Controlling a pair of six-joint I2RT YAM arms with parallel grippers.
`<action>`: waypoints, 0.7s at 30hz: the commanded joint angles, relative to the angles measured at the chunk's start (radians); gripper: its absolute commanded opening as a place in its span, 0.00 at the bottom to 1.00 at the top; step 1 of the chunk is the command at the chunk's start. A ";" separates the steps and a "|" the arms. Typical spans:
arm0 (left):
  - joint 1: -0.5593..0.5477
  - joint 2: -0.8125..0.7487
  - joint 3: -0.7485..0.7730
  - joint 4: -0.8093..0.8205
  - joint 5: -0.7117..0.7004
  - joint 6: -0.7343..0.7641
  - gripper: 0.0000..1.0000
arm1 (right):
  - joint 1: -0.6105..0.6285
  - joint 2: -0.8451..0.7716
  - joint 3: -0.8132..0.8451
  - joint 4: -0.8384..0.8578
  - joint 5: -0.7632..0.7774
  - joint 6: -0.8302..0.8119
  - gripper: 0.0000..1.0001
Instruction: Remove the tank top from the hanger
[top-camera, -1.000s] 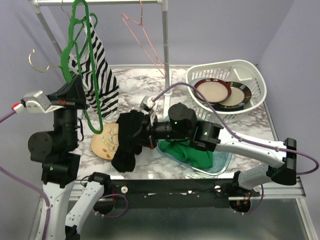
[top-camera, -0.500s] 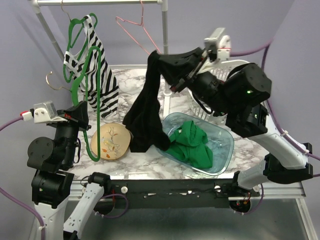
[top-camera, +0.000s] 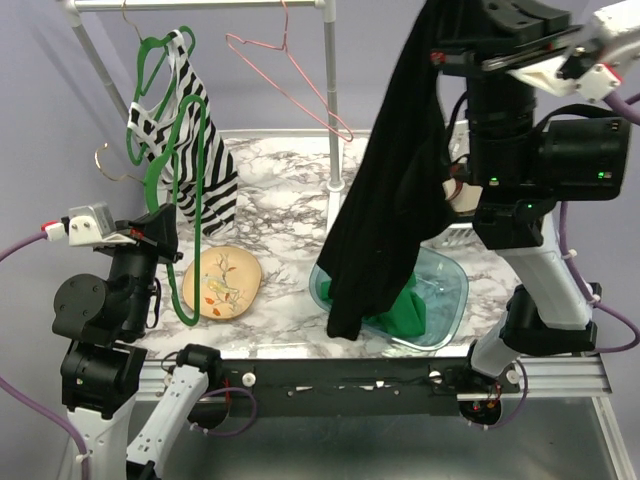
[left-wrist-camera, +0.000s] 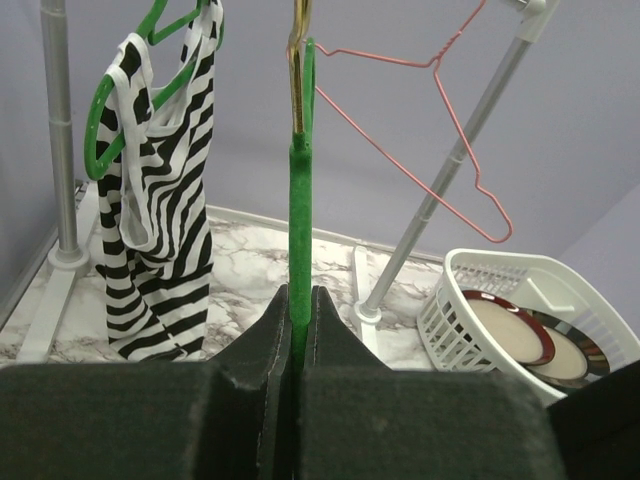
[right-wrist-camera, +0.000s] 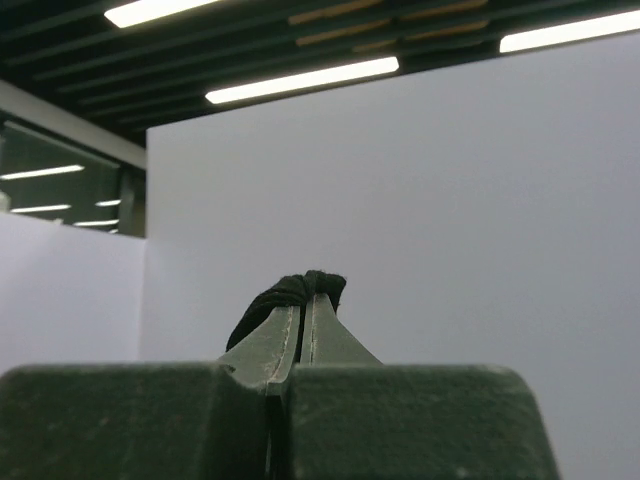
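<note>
The right gripper (right-wrist-camera: 306, 303), raised high on the right, has its jaws pressed together on a bunched edge of the black tank top (top-camera: 385, 200); the garment is on no hanger and falls in a long drape from that grip, its lower end dangling in front of the clear plastic tub (top-camera: 450, 285); the left gripper (left-wrist-camera: 297, 312), low on the left, is clamped tight on the bar of a bare green hanger (left-wrist-camera: 299, 200), which stands upright and off the rail, a brass hook (left-wrist-camera: 296, 60) at its top; the marbled table (top-camera: 280, 170) carries a clothes rack (top-camera: 330, 100) at the back; from its rail hang a black-and-white striped tank top (top-camera: 215, 180) on a second green hanger (left-wrist-camera: 93, 125) and a bare pink wire hanger (top-camera: 288, 75); a white basket (left-wrist-camera: 480, 275) at the far right holds two plates (left-wrist-camera: 510, 332); the tub contains a crumpled green cloth (top-camera: 400, 312); a round tan patterned plate (top-camera: 222, 282) lies on the table near the left gripper, just beside the held hanger's lower end
</note>
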 joint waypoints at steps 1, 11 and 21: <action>-0.006 0.003 0.031 0.020 0.027 0.011 0.00 | -0.070 -0.065 -0.056 0.117 -0.051 -0.087 0.01; -0.006 0.014 0.016 0.049 0.040 0.014 0.00 | -0.110 -0.325 -0.581 0.113 0.060 0.073 0.01; -0.006 0.011 -0.032 0.120 0.065 -0.009 0.00 | -0.110 -0.470 -0.847 0.068 0.078 0.243 0.01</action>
